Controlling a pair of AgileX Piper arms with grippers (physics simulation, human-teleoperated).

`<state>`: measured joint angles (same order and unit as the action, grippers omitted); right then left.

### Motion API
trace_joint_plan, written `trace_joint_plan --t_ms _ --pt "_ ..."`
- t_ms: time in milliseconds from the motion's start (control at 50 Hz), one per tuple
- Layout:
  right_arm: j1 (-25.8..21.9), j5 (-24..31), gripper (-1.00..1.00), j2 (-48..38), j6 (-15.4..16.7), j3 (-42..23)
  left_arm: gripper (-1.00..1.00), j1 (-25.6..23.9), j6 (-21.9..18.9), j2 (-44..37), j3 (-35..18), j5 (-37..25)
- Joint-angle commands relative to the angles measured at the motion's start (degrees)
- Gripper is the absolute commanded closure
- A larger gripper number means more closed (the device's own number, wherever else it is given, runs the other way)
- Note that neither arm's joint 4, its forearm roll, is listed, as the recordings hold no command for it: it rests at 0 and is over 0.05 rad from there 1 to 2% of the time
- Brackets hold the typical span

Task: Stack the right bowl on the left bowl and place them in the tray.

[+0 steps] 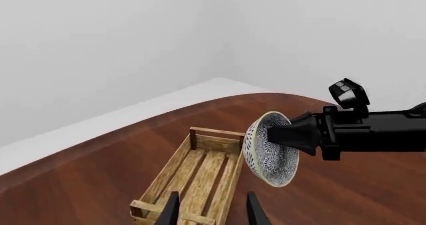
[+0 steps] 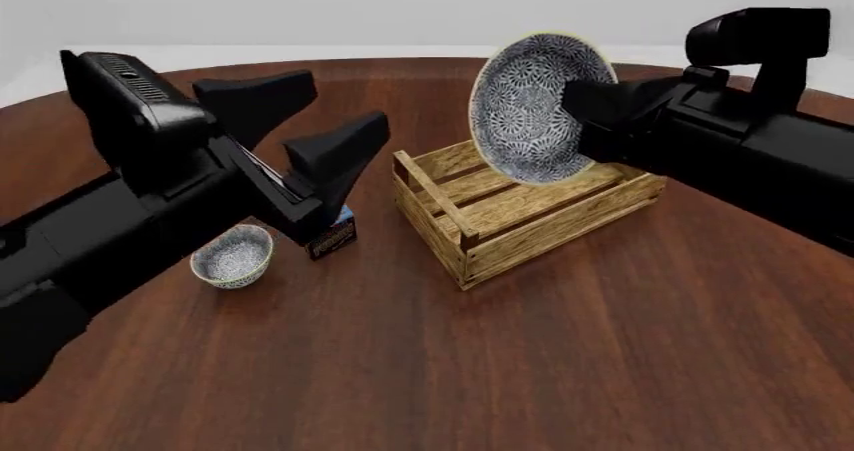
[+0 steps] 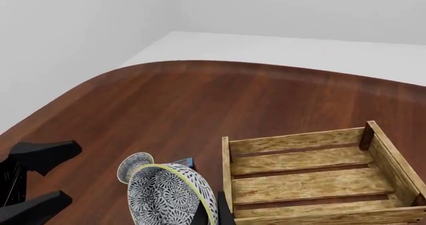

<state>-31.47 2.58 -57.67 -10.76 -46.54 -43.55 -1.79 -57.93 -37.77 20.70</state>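
- Risk first: the right gripper point(image 2: 577, 106) pinches the big bowl point(image 2: 538, 108) by its rim, tipped on edge in the air above the tray point(image 2: 534, 233); a slip there could drop it into the tray unstacked.
- Tray holds nothing.
- Left gripper point(image 2: 320, 136) hangs wide open, holding nothing.
- Small bowl point(image 2: 234, 256) sits empty on the table point(image 2: 534, 371), left of the tray, beside a little box point(image 2: 334, 237).
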Motion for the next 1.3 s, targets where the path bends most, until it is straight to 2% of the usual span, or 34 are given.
trace_joint_plan --t_ms 20,480,1300 --pt "0.11 -0.48 1.00 -0.74 -0.27 -0.32 -1.00 -2.50 0.70 -2.80 -2.62 -0.29" --pt "-1.16 -0.76 1.00 -1.52 -0.29 -0.22 -1.00 -4.26 -0.79 -10.15 -6.82 1.83" --pt "-1.55 -1.52 1.00 -3.59 -0.44 -0.30 -1.00 -3.20 1.19 -22.65 -13.25 3.60"
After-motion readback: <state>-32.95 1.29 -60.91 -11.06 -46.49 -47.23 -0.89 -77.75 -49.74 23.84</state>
